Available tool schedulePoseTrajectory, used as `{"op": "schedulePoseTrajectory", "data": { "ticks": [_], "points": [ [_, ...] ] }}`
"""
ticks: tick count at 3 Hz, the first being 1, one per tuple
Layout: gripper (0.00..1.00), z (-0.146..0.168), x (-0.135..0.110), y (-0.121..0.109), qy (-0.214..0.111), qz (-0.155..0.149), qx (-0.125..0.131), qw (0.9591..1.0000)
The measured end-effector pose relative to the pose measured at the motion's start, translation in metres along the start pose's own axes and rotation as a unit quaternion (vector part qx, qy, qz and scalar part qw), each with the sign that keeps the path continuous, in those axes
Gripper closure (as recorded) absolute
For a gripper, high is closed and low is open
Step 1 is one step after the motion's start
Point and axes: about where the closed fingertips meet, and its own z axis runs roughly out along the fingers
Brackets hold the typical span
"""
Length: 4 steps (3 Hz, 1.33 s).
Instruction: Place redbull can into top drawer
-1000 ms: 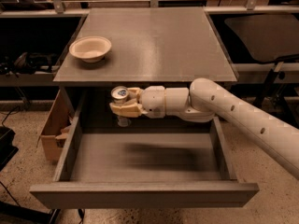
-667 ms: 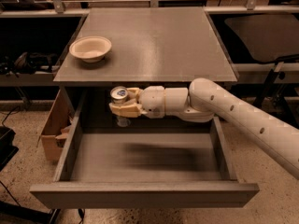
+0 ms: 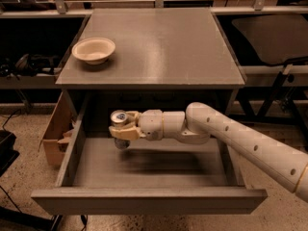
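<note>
The redbull can (image 3: 118, 118) is a slim silver can with a shiny top, held upright in my gripper (image 3: 121, 129). The gripper is shut on the can and holds it inside the open top drawer (image 3: 149, 201), over the back left part of its flat grey bottom. The can's lower end hangs a little above the drawer floor. My white arm (image 3: 240, 141) reaches in from the right, across the drawer's right wall.
A cream bowl (image 3: 94, 49) sits on the grey cabinet top (image 3: 163, 42), toward the front left. A cardboard box (image 3: 55, 129) stands on the floor left of the drawer. Dark shelves and a chair base flank the cabinet.
</note>
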Motion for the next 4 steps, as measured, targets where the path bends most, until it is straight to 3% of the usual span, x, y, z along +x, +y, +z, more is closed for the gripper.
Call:
{"op": "schedulePoseTrajectory", "data": {
  "ticks": [1, 2, 4],
  "points": [
    [1.00, 0.012, 0.026, 0.006, 0.001, -0.008, -0.023, 0.9997],
    [1.00, 0.020, 0.045, 0.011, 0.002, -0.027, -0.030, 0.9992],
    [0.51, 0.020, 0.046, 0.012, 0.002, -0.030, -0.030, 0.9991]
  ]
}}
